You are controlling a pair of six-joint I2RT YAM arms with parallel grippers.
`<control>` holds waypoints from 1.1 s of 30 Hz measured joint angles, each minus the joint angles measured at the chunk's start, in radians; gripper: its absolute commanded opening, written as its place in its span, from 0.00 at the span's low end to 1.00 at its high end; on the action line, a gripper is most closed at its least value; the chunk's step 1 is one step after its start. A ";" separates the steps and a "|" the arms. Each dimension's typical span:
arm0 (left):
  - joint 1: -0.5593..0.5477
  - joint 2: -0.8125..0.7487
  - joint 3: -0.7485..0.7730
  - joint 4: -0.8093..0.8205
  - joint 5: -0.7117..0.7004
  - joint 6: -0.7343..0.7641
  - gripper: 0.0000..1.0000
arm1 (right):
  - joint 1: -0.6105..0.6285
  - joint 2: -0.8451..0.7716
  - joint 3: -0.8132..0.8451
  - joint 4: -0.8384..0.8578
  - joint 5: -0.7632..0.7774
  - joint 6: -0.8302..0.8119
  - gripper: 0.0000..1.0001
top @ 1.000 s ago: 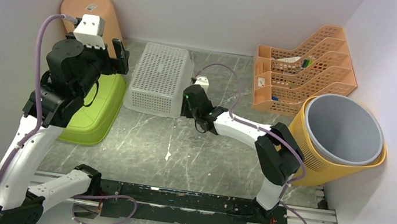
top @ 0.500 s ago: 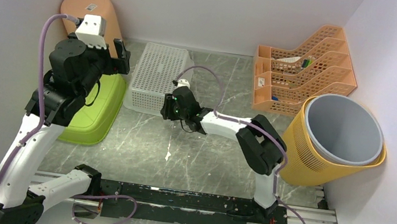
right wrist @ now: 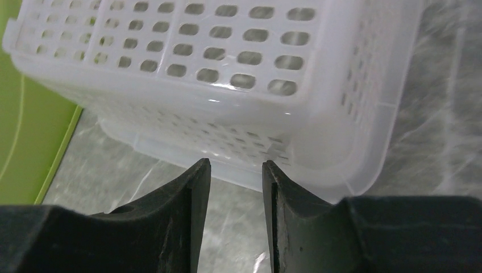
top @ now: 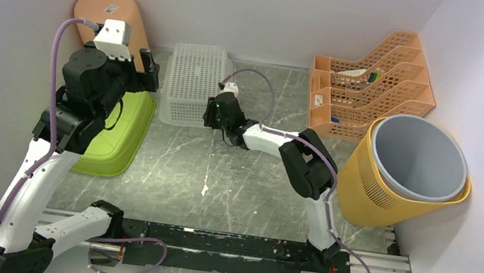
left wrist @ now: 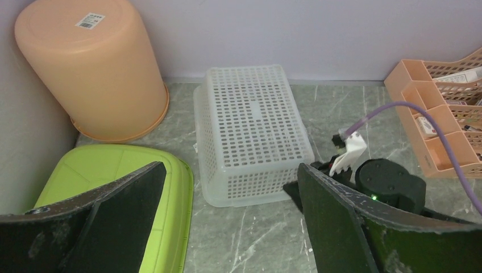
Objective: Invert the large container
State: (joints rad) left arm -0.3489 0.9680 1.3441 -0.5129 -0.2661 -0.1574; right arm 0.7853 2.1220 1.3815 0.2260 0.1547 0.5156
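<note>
Already bottom-up, the white basket sits on its rim toward the back of the grey marble surface, its perforated base facing the ceiling and one short end near the rear wall. At the basket's near right corner the right tool comes in low, its two dark fingers parted by a narrow gap and clamped on nothing. The tips line up with the lip of the rim; whether they touch it cannot be told from the wrist view. The right arm reaches across from its base at the near edge, a purple cable looping above the wrist.

To the basket's left, just beside it, lies a green tub, also turned over. The left tool hangs above that tub, spread wide and released, looking down toward the basket. Behind the tub, in the rear left corner, an orange bucket stands inverted, a white label on its upturned base.

Well apart on the right, an orange file rack with a few small items in its trays stands near the back wall. In front of it a yellow mesh bin leans by the right wall, a grey bucket nested inside it, mouth up.
</note>
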 measured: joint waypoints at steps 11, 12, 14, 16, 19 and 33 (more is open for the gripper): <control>0.000 0.000 -0.032 0.001 -0.001 0.000 0.98 | -0.046 0.008 0.015 0.053 0.055 -0.085 0.43; 0.000 0.000 -0.035 0.002 -0.001 0.000 0.98 | -0.045 0.008 0.014 0.054 0.061 -0.094 0.43; 0.000 0.000 -0.039 0.003 -0.002 0.000 0.98 | -0.042 -0.001 0.002 0.056 0.069 -0.110 0.43; 0.000 0.000 -0.042 0.007 -0.003 0.000 0.99 | -0.042 -0.031 -0.034 0.045 0.079 -0.119 0.43; 0.000 0.000 -0.047 0.010 -0.004 0.000 0.99 | -0.035 -0.135 -0.123 0.004 0.107 -0.133 0.44; 0.000 0.065 -0.069 0.057 0.024 -0.007 0.99 | -0.019 -0.546 0.099 -0.620 0.510 -0.219 0.62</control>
State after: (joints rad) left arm -0.3489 1.0328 1.2747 -0.4557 -0.2420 -0.1642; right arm 0.7662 1.5761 1.4807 -0.3943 0.6651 0.2970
